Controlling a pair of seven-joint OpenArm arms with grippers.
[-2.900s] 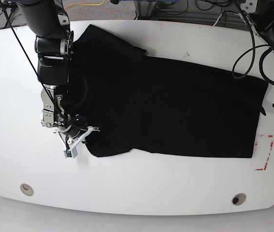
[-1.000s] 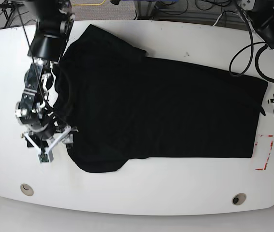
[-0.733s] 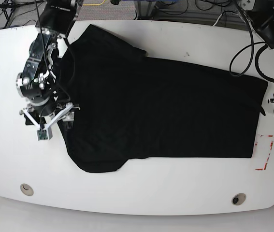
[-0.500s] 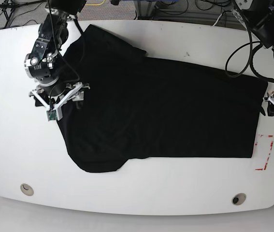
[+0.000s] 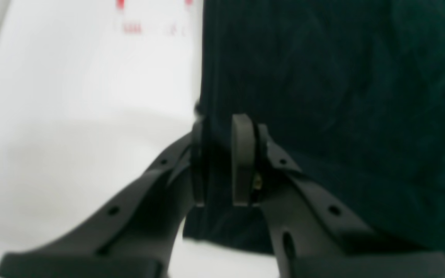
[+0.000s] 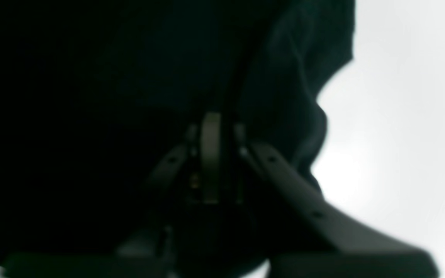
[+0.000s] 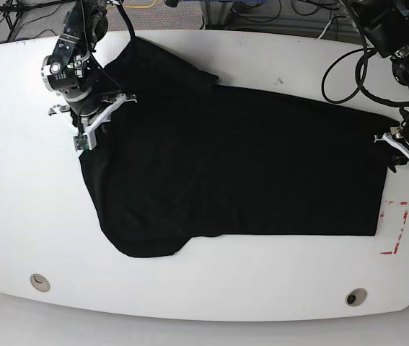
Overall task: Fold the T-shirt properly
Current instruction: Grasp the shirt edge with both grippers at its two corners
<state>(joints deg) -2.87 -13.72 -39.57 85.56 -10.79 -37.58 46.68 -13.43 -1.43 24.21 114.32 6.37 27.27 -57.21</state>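
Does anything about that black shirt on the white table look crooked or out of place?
Yes. The T-shirt lies unevenly: one sleeve bulges out rounded toward the table's near edge, while the far sleeve sticks out in a point. The side by the red tape marks is straight. No damage shows.

right tool (image 7: 94,117) moved up T-shirt (image 7: 240,158), both tools closed
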